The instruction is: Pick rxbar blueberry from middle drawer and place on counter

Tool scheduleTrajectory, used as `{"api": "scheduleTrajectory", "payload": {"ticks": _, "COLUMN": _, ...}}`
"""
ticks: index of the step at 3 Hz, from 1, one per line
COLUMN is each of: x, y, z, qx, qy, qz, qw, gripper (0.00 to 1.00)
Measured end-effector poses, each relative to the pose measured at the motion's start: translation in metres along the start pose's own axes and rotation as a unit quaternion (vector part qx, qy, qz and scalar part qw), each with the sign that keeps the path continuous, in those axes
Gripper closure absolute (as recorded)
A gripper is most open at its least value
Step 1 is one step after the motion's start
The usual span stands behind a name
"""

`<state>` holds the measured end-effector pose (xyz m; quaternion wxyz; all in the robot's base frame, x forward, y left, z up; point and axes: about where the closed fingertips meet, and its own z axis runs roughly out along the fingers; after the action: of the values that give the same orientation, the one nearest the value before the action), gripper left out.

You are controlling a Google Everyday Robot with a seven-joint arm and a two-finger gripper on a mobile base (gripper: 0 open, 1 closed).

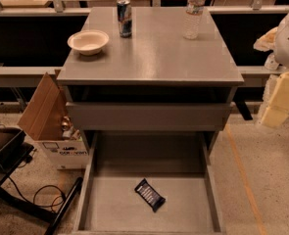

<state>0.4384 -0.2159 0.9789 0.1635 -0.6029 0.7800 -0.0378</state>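
Note:
The rxbar blueberry [150, 195] is a dark flat bar with pale lettering. It lies at an angle on the bare floor of the middle drawer [109, 207], near the centre. The drawer is pulled out toward me. Above it is the grey metal counter [154, 55]. My gripper [279, 99] shows as pale yellow parts at the right edge, below the white arm. It hangs beside the cabinet's right side, higher than the counter, well above and to the right of the bar. It holds nothing that I can see.
On the counter stand a white bowl [88, 41] at the left, a blue-silver can [124, 17] at the back and a water bottle [194, 11] at the back right. The top drawer's front [149, 115] juts out slightly. An open cardboard box [51, 119] and cables sit on the floor at the left.

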Motion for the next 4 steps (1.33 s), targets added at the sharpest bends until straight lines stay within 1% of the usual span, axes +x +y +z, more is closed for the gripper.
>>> {"api": "scheduleTrajectory", "payload": {"ticks": 1, "x": 0.0, "y": 0.0, "z": 0.0, "qx": 0.0, "qy": 0.0, "qz": 0.0, "qw": 1.0, "gripper": 0.0}}
{"api": "scheduleTrajectory", "payload": {"ticks": 2, "x": -0.003, "y": -0.001, "z": -0.004, "qx": 0.01, "qy": -0.007, "qz": -0.002, "qw": 0.9999, "gripper": 0.0}}
{"api": "scheduleTrajectory", "payload": {"ticks": 3, "x": 0.003, "y": 0.005, "z": 0.015, "qx": 0.02, "qy": -0.013, "qz": 0.011, "qw": 0.9997, "gripper": 0.0}}
{"api": "scheduleTrajectory", "payload": {"ticks": 4, "x": 0.03, "y": 0.016, "z": 0.074, "qx": 0.021, "qy": -0.015, "qz": 0.024, "qw": 0.9994, "gripper": 0.0}}
